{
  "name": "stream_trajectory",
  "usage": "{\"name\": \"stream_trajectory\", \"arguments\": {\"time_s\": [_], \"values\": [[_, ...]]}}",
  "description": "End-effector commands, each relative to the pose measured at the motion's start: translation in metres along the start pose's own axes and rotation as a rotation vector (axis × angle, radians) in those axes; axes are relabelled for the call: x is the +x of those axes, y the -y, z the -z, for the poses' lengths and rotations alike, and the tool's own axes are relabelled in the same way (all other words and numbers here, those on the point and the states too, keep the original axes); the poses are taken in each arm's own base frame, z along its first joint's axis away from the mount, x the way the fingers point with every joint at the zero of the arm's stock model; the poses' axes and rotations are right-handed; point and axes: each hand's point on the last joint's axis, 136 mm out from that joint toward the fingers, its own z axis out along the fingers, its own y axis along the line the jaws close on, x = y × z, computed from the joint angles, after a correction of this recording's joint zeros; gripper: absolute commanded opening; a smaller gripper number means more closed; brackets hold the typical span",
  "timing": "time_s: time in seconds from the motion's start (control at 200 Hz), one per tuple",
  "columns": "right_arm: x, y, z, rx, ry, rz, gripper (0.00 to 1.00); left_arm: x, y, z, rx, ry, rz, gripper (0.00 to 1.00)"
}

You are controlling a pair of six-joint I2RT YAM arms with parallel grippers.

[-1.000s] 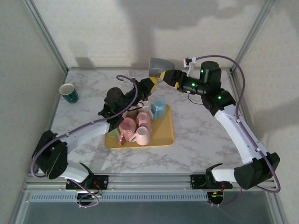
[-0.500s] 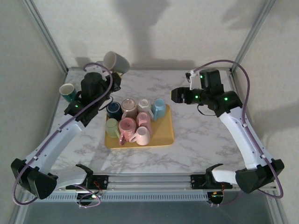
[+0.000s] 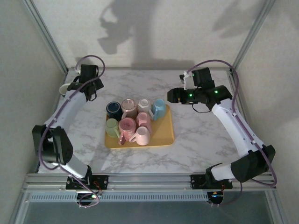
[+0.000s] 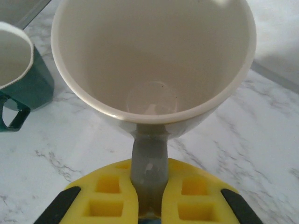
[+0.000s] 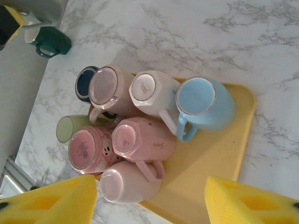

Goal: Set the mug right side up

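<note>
We see the left gripper [image 4: 148, 196] closed on the handle of the grey mug [image 4: 154, 56], its yellow pads [image 4: 110, 198] pressed against either side of the handle. The mug's mouth faces the left wrist camera, so we look straight into its pale inside down to the bottom. It is at the far left corner of the bench [image 4: 261, 140], just beside a dark green mug [image 4: 28, 81] that stands upright on the marble. The grey mug is held clear of the bench.

The right gripper [image 5: 152, 198] is open, its two yellow fingers [image 5: 56, 200] spread wide with nothing between them. It hangs above the yellow tray [image 5: 219, 154] in the middle of the bench. On the tray a cluster of mugs sits packed together. A light blue mug [image 5: 205, 105], a white mug [image 5: 149, 91] and several pink mugs [image 5: 135, 140] show their bases to the right wrist camera. A pale green mug [image 5: 70, 128] and a dark blue mug [image 5: 83, 81] sit at the left of the cluster.
</note>
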Motion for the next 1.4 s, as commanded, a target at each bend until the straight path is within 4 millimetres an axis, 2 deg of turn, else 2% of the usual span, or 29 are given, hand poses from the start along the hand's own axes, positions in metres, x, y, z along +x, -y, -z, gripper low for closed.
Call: {"name": "stream_trajectory", "arguments": {"time_s": [0.0, 0.15, 0.531, 0.856, 1.132, 1.397], "values": [[-0.007, -0.004, -0.004, -0.023, -0.008, -0.013, 0.63, -0.034, -0.001, -0.013, 0.030, 0.057, 0.021, 0.00], [-0.010, -0.002, -0.015, -0.032, -0.018, -0.015, 0.63, -0.034, -0.010, -0.044, -0.030, 0.043, -0.013, 0.00], [-0.013, 0.007, -0.038, -0.025, -0.044, -0.032, 0.63, -0.020, -0.017, -0.100, -0.077, -0.007, -0.030, 0.00], [-0.013, 0.009, -0.041, -0.023, -0.043, -0.043, 0.63, -0.006, -0.028, -0.120, -0.123, -0.019, -0.055, 0.00], [-0.011, 0.011, -0.042, -0.013, -0.040, -0.050, 0.63, 0.007, -0.034, -0.126, -0.135, -0.030, -0.061, 0.15], [-0.014, 0.012, -0.038, -0.002, -0.027, -0.042, 0.64, 0.020, -0.038, -0.133, -0.139, -0.051, -0.070, 0.15]]}}
